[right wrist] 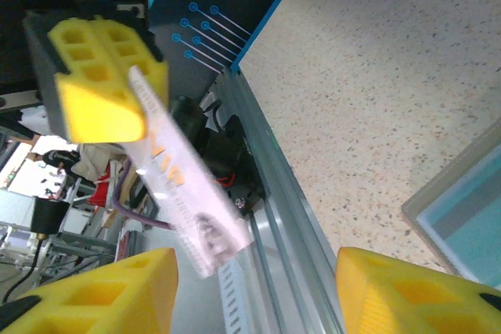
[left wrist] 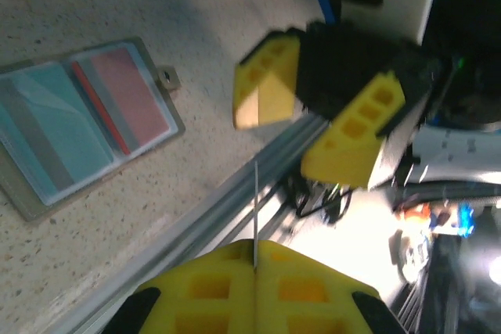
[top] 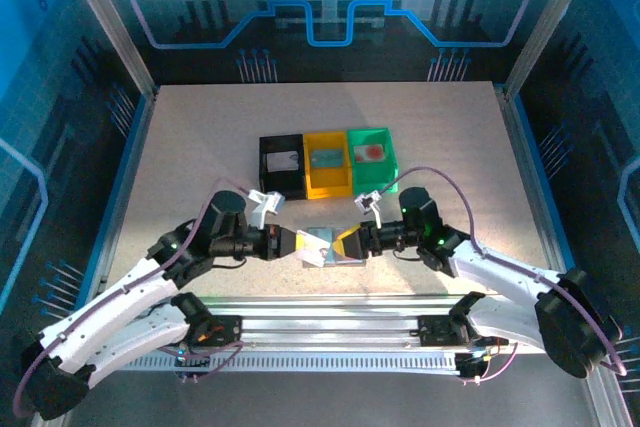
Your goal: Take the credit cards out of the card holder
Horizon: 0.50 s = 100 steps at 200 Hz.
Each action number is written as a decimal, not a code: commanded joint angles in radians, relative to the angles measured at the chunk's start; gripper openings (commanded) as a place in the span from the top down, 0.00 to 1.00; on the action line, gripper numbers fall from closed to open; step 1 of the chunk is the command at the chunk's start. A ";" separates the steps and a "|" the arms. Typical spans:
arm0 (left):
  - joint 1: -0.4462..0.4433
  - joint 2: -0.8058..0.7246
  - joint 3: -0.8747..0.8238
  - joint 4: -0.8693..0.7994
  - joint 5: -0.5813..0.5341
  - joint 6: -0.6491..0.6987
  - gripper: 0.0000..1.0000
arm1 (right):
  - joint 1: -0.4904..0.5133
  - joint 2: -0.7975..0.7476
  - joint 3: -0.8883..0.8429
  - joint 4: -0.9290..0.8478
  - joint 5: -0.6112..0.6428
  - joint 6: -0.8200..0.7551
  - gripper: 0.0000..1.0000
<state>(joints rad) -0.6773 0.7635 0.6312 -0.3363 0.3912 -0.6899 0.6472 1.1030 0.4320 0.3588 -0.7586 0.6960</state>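
1. Left gripper (left wrist: 256,260) is clamped on a pale credit card (right wrist: 188,201), which its own wrist camera sees edge-on.
2. Right gripper (right wrist: 256,265), at 3 o'clock from it in the top view, has its fingers apart, and the card's free end is still just short of them.
3. Card holder (left wrist: 78,127) lies open on the table (top: 200,147) between both grippers, at 6 o'clock from the yellow bin (top: 328,187).
4. Its pockets show one teal panel and one reddish one.

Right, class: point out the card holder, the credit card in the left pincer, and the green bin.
card holder (left wrist: 22,185): left wrist view, grey border.
credit card (right wrist: 188,209): right wrist view, printed face.
green bin (top: 372,180): top external view, front wall.
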 commanded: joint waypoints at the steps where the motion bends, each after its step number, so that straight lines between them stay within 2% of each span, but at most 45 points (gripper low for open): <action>1: 0.006 -0.024 -0.049 0.173 -0.076 -0.148 1.00 | 0.048 -0.020 -0.025 0.171 0.059 0.057 0.44; 67: 0.006 -0.033 -0.099 0.261 -0.076 -0.212 1.00 | 0.107 0.045 -0.026 0.273 0.081 0.082 0.46; 100: 0.007 -0.065 -0.088 0.209 -0.107 -0.187 1.00 | 0.096 0.010 -0.013 0.173 0.111 0.038 0.46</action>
<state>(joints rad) -0.6769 0.7364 0.5411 -0.1329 0.3187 -0.8822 0.7380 1.1435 0.4156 0.5674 -0.6815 0.7666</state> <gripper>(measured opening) 0.044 0.541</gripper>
